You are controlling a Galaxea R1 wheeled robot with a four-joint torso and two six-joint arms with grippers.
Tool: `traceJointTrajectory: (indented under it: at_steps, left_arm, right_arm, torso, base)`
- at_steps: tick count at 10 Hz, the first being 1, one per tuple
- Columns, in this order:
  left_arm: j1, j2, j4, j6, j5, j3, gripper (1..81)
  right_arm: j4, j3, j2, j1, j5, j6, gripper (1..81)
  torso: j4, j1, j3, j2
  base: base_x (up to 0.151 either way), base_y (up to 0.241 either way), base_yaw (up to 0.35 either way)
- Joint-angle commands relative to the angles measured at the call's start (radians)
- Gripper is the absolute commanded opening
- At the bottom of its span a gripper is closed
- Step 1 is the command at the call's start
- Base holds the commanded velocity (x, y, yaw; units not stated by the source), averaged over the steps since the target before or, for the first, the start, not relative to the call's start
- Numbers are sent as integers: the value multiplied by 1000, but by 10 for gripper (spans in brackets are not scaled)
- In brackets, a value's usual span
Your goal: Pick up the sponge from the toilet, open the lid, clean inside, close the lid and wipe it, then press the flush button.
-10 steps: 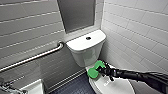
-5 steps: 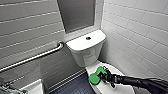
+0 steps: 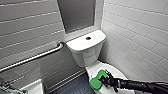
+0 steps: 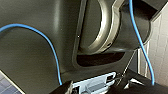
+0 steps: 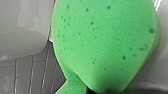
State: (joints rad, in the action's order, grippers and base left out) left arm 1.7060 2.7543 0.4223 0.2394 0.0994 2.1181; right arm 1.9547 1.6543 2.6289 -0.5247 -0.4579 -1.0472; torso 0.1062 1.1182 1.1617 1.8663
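Head view: the right gripper pinches the sponge at the front left edge of the lid of the toilet.

Left wrist view: a blue cable crosses dark robot parts; I cannot tell the left gripper's state.

Right wrist view: the sponge is in front of the grey wall tiles.

The head view looks from high up, forward and down into a tiled corner, with the toilet at centre frame and a grab rail at left. The right wrist view sits very close to the sponge, with toilet white and wall tiles behind. Both views share the sponge and the toilet. The left wrist view faces the robot's own dark body and a blue cable at close range, with wall tiles alongside.
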Motion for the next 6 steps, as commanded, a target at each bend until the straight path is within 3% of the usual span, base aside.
traceJointTrajectory:
  at_steps: [1, 6]
  left_arm:
    - [41, -11, 1, -2, -73, -15, 811]
    - [42, -10, 7, -3, -73, -15, 811]
  right_arm:
    - [-56, -172, -97, 28, -28, -5, 10]
    - [-89, -358, -304, -54, -37, 1, 10]
  torso:
    - [0, 0, 0, 0]
    - [0, 0, 0, 0]
  base:
    - [0, 0, 0]
    - [0, 0, 0]
